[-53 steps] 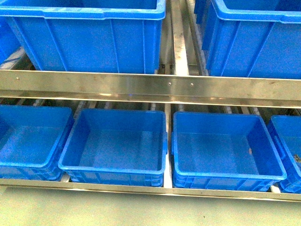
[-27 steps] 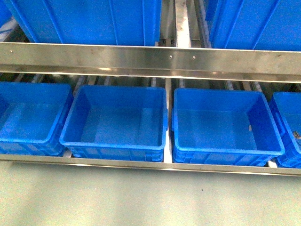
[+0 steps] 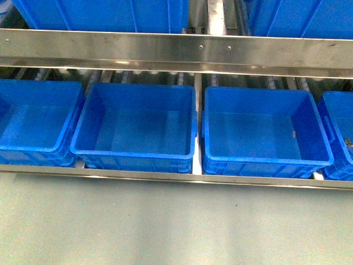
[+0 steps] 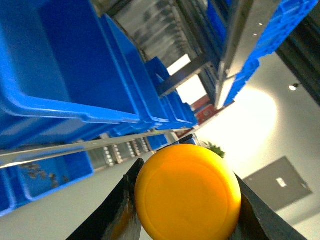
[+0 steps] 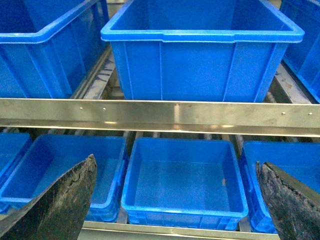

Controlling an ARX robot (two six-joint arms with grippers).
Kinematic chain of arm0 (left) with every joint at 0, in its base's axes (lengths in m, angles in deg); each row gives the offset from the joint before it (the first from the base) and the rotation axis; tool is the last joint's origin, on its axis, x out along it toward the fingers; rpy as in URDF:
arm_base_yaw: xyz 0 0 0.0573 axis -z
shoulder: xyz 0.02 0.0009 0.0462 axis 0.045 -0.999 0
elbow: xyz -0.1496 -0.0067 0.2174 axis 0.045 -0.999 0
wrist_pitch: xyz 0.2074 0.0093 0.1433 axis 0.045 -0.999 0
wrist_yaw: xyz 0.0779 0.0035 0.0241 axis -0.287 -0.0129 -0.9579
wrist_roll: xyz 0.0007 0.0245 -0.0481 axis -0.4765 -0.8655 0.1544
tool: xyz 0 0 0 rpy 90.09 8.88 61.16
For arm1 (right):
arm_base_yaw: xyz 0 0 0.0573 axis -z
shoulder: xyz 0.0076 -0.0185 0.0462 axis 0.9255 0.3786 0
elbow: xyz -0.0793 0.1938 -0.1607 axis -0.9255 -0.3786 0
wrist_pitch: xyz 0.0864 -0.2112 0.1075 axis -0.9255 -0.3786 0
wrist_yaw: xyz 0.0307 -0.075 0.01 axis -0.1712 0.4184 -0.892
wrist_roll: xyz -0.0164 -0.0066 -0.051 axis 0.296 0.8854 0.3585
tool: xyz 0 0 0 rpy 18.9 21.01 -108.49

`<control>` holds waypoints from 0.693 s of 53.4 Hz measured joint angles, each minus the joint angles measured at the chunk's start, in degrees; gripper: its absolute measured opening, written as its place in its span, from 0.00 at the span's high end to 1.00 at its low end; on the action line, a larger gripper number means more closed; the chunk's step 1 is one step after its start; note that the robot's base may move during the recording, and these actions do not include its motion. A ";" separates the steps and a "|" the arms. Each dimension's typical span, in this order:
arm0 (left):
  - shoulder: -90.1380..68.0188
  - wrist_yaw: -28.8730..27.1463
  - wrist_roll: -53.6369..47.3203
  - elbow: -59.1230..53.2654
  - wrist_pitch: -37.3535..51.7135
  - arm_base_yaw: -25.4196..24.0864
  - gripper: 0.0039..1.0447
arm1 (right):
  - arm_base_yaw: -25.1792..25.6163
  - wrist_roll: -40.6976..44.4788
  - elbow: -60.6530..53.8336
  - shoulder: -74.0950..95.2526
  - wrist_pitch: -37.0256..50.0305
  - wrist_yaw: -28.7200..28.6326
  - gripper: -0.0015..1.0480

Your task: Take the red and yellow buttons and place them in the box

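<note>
Steel racking fills the front view: a bright rail (image 3: 176, 47) runs across above a row of open blue crates (image 3: 138, 162), with pale green floor (image 3: 165, 226) in front and neither arm showing. The left gripper (image 4: 186, 200) is clamped on a yellow button (image 4: 187, 190), its dark fingers (image 4: 117, 205) pressing the rounded sides. That wrist camera looks at a tilt along the rack, so I cannot tell where the button hangs relative to any crate. The right gripper (image 5: 176, 200) stands wide apart and empty, facing the centre crate (image 5: 185, 212) below the rail. No red button shows anywhere.

The main risk, as I judge it, is the hold itself. The button is smooth and domed and is gripped only at its edges, so a jolt or quick swing could squirt it onto the floor or into a gap between crates. A second is the wrong box (several look alike, and nothing marks the target). The crate with grey bits (image 4: 45, 172) lies near the left wrist, and a release there would mix the button in. A low approach could also knock the fingers against the rail.
</note>
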 joint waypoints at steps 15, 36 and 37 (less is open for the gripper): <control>-3.04 0.28 4.63 2.03 1.49 6.32 0.69 | 0.00 0.00 0.00 0.00 0.00 -0.02 0.07; 1.27 2.56 3.17 1.46 -2.05 5.77 0.69 | -1.36 -2.19 2.97 10.23 13.27 17.49 0.07; 1.46 2.56 3.06 1.40 -2.16 5.73 0.69 | -0.81 -2.23 3.78 11.89 14.88 17.70 0.07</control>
